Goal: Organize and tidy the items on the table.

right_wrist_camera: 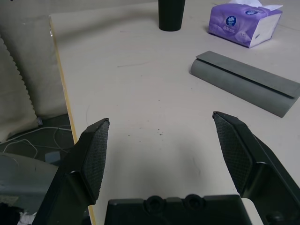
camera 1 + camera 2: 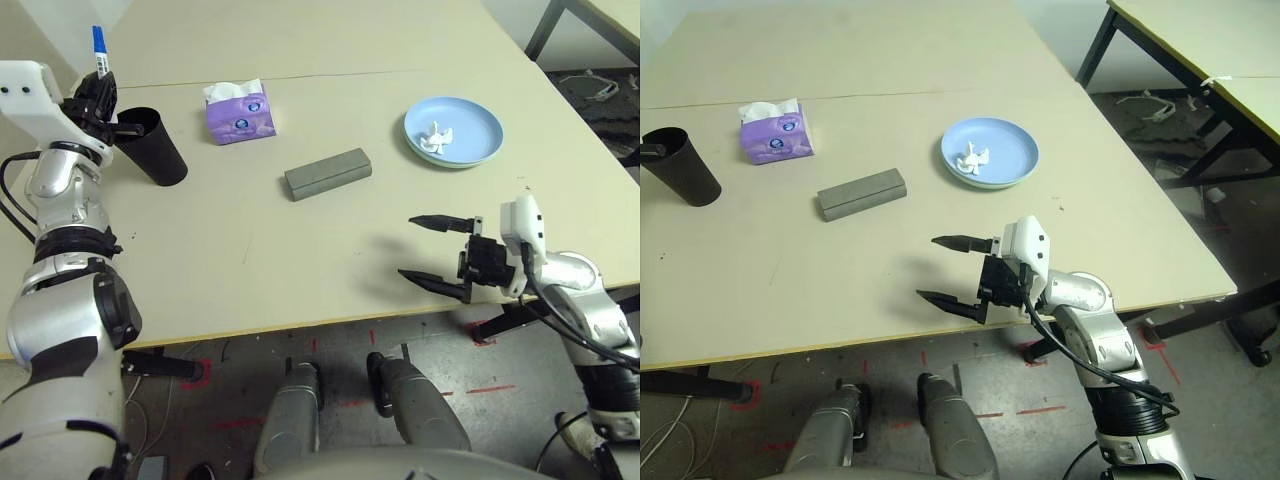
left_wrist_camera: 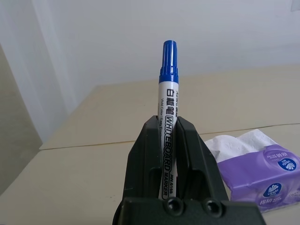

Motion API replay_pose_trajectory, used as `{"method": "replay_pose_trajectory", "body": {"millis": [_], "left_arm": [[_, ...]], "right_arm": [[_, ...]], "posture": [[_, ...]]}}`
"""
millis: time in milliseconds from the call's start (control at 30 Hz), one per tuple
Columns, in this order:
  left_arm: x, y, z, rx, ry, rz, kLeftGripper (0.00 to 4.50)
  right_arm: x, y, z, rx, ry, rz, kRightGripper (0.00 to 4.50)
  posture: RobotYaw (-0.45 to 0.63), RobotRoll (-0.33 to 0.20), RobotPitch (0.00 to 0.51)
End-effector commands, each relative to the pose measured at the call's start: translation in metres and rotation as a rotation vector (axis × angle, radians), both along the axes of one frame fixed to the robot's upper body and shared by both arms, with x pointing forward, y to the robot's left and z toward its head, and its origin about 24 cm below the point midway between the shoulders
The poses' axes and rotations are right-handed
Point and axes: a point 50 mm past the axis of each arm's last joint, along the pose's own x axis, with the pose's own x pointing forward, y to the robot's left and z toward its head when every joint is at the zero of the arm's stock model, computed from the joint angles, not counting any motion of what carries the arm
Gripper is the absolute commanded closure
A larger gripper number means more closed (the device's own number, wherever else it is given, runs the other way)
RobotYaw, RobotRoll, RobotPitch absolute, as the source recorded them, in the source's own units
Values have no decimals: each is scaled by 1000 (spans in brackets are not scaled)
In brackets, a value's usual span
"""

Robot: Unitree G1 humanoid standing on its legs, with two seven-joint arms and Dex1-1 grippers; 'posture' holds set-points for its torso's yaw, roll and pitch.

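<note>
At the table's far left, my left gripper [image 2: 100,92] is shut on a white blue-capped marker [image 3: 168,117], held upright with its cap up, just left of the rim of the black tapered cup [image 2: 152,147]. The purple tissue box [image 2: 240,113] stands to the right of the cup. A grey glasses case [image 2: 328,173] lies shut mid-table. On the blue plate [image 2: 480,150] rests a crumpled white tissue [image 2: 437,138]. My right gripper [image 2: 425,247] hovers open above the beige table [image 2: 250,260] near its front edge, nothing between its fingers.
A seam [image 2: 350,72] crosses the tabletop behind the tissue box. A second table with dark legs [image 2: 1200,40] stands off to the right, with a white cable [image 2: 1155,105] on the floor between. The front edge runs just below my right gripper.
</note>
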Motion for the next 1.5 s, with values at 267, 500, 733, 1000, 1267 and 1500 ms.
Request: {"method": "replay_pose_trajectory", "body": {"millis": [267,500,733,1000,1267,1500], "left_arm": [[-1,0,-2,9,6,-2,2508],[-1,1,-4,4,-1,3,183],[-6,3,-8,-21,-5,-62,16],[-56,44,-11,-47,-50,-19,16],[-141,80,-46,-97,19,135,16],[-143,36,-90,79,269,26,16]], "right_arm": [[-2,4,1,0,3,18,0],[-1,4,1,0,5,16,0],[5,3,8,73,-1,-46,0],[30,-43,35,271,-81,-396,0],[33,-132,26,380,-159,-876,0],[35,-155,-4,304,-221,-1026,0]], "posture": [[-165,0,226],[-163,0,229],[-158,0,226],[-151,0,226],[-128,0,221],[-108,0,221]]}}
